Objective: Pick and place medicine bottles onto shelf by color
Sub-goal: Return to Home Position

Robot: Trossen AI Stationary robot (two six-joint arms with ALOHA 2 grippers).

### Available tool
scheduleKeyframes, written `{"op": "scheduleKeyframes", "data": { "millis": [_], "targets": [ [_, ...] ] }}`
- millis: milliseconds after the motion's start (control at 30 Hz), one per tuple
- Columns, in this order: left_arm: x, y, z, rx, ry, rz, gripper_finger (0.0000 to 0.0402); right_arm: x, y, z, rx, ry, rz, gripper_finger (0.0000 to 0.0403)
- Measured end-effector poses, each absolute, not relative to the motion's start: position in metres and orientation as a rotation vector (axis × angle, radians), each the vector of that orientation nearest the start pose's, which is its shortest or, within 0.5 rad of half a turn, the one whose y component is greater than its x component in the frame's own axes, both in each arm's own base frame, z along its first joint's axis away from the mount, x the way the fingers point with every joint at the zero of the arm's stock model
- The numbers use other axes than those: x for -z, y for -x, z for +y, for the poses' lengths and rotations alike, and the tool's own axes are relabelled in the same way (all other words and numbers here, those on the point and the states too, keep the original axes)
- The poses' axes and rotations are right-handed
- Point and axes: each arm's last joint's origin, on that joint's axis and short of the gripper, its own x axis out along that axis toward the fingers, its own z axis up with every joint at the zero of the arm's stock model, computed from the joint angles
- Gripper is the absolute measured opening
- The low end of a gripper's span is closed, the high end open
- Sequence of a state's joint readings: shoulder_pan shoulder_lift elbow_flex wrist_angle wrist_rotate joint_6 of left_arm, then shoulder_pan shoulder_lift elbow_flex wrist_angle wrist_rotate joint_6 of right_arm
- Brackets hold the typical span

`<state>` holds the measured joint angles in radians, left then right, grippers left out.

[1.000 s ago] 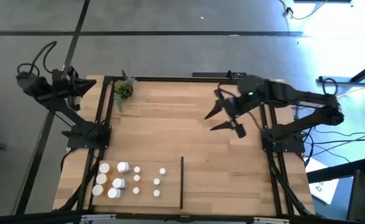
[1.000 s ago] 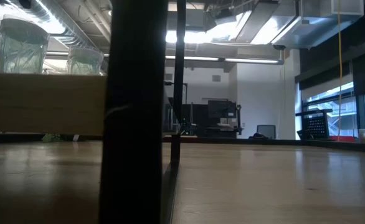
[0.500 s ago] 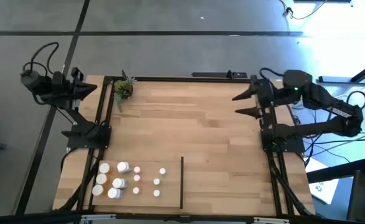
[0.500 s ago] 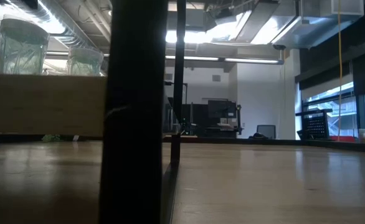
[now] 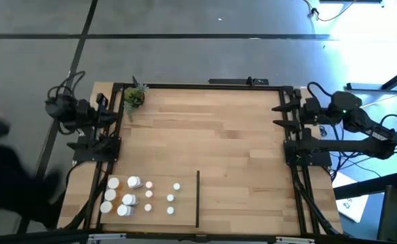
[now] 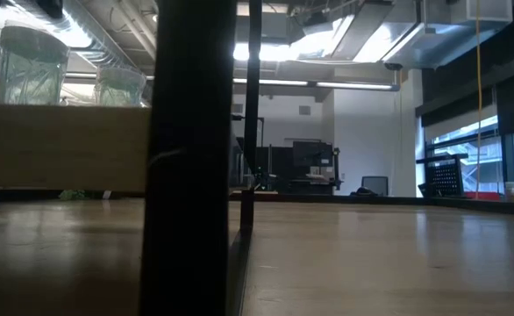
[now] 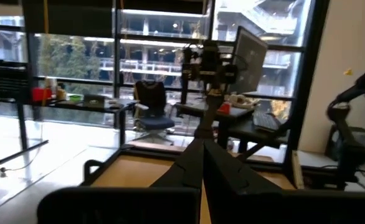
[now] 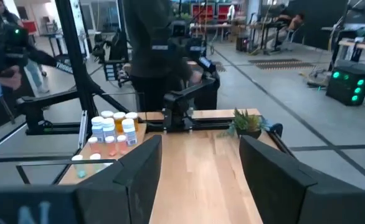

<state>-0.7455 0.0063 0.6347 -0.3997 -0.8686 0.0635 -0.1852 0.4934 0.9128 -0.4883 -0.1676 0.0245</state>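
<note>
Several medicine bottles [image 5: 132,194] with white caps, white and orange bodies, stand on their bases on the near left part of the light-wood shelf [image 5: 212,135], left of the black divider strip [image 5: 198,198]. They also show in the right wrist view [image 8: 111,130]. My right gripper [image 5: 280,114] is open and empty at the right rail, pointing across the board [image 8: 201,162]. My left gripper [image 5: 109,112] is shut and empty at the left rail [image 7: 202,149].
A small green potted plant [image 5: 133,98] stands at the far left corner. Black rails [image 5: 198,86] edge the board. A dark blurred figure [image 5: 2,176] shows at the picture's left; a person [image 8: 148,43] stands behind the left arm. A black post [image 6: 191,158] blocks part of the low view.
My right gripper has drawn back from over the middle of the board to the table's right edge, still open and empty. My left arm has folded in toward the left rail. A dark figure has come into the high view at the left.
</note>
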Motion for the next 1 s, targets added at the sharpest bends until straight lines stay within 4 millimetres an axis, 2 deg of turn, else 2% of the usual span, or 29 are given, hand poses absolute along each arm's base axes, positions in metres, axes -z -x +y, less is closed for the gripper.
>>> {"op": "scheduleKeyframes", "data": {
  "millis": [233, 433, 1000],
  "targets": [
    [-0.288, -0.04, -0.008, -0.102, 0.124, -0.183, 0.0, -0.351, -0.068, -0.008, 0.022, -0.062, 0.032, 0.0217],
    [-0.262, -0.054, -0.02, -0.103, 0.11, -0.167, 0.0, -0.32, -0.069, -0.008, 0.023, -0.079, 0.021, 0.0217],
    [-0.212, -0.073, -0.034, -0.14, 0.109, -0.163, 0.0, -0.252, -0.072, -0.009, 0.013, -0.116, -0.083, 0.0217]
  ]
}}
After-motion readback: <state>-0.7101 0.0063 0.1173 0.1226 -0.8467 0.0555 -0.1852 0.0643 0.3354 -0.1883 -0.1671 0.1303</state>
